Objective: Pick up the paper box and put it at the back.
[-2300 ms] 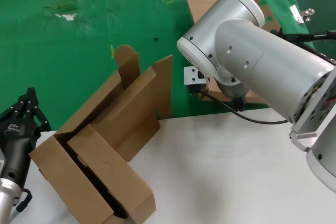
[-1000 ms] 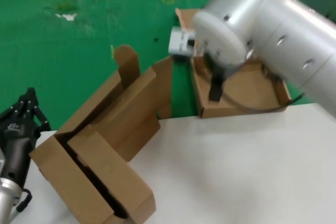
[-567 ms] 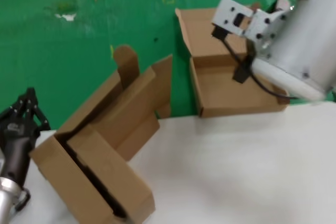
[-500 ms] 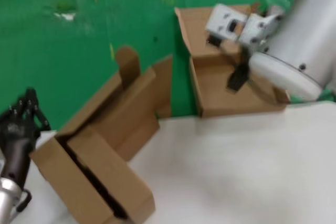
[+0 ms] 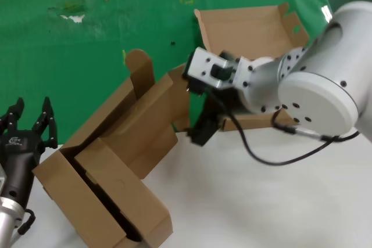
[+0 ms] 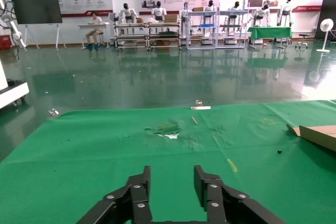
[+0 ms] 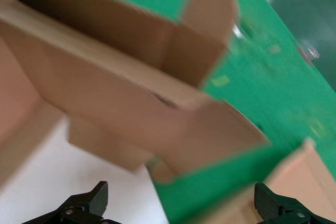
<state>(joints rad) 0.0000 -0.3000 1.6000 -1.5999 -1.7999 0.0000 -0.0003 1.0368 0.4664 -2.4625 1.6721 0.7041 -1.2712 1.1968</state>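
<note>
The paper box (image 5: 139,120) is open and brown, with a rounded tab flap. It leans at the table's left against a similar box in front of it. It also fills the right wrist view (image 7: 131,114). My right gripper (image 5: 196,108) is close beside the box's right-hand flap, jaws wide apart and empty; its fingertips show in the right wrist view (image 7: 181,205). My left gripper (image 5: 29,114) is at the far left beside the boxes, open and empty, and faces the green cloth on the table in the left wrist view (image 6: 172,182).
A front brown box (image 5: 110,196) with a faint circle outline stands on the white table (image 5: 261,201). Another open shallow box (image 5: 244,27) lies on the green cloth (image 5: 87,27) at the back right, partly behind my right arm.
My right arm has swung from over the back box up and left to the leaning box's flap. My left gripper's fingers have spread open.
</note>
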